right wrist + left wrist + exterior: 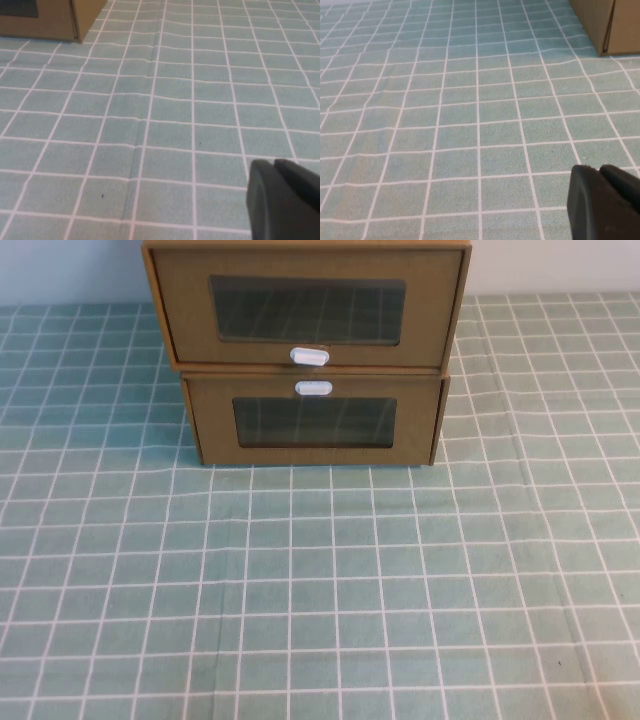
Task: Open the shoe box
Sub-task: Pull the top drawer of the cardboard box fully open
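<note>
Two brown cardboard shoe boxes are stacked at the back of the table. The upper box and the lower box each have a dark window and a closed front. Each carries a white handle, the upper handle and the lower handle. Neither arm shows in the high view. My left gripper hovers over the cloth, shut and empty, with a box corner far ahead of it. My right gripper is likewise shut on nothing, well short of the box corner.
A green tablecloth with a white grid covers the whole table in front of the boxes. A pale wall rises behind the boxes.
</note>
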